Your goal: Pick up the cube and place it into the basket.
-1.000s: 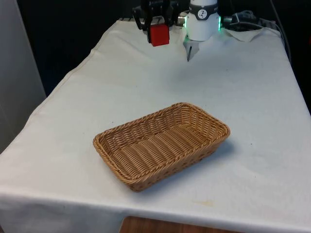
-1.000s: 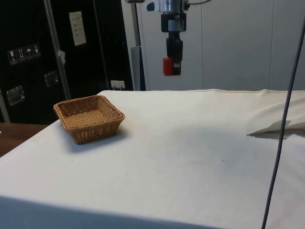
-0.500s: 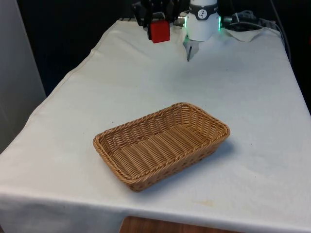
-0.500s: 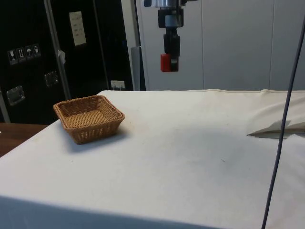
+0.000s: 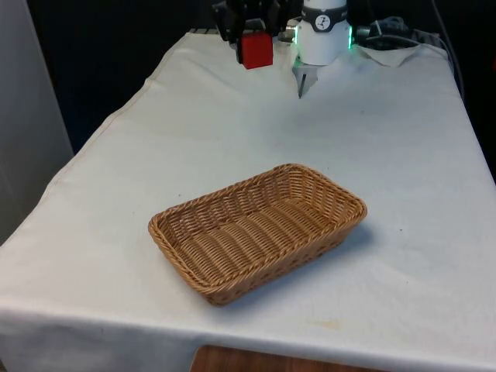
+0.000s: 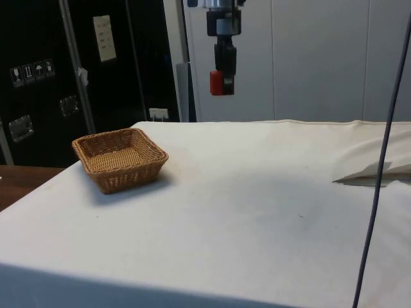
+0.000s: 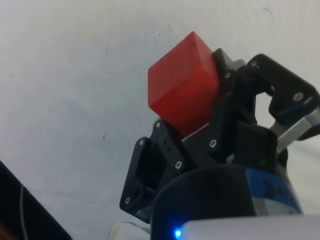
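hand (image 5: 255, 46): black, 2 fingers closed tight on red cube (image 5: 255, 49), held high in the air over table's middle, well above the cloth
cube: plain red, no print or label readable; in wrist view sits betw. finger pads (image 7: 235, 85)
basket (image 5: 256, 231): brown wicker, rectangular, nothing in it, on table (image 5: 403, 155) near the front edge, well apart from hand & cube
table: white cloth, creased at far corner
writing: none legible on cube or basket
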Controlling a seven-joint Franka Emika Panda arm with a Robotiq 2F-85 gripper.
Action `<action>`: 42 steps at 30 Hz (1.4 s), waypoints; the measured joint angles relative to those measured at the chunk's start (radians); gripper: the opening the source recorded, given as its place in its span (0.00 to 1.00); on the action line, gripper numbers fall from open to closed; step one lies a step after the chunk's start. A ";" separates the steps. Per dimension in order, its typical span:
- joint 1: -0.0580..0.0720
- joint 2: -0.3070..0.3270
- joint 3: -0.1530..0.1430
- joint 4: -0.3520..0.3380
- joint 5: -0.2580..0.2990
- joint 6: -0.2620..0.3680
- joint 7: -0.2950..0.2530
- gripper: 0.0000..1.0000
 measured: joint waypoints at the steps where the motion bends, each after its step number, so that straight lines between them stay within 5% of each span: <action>1: 0.001 0.004 0.001 0.006 0.000 -0.003 0.001 0.00; 42: 0.004 0.243 0.045 0.297 0.065 -0.075 -0.007 0.00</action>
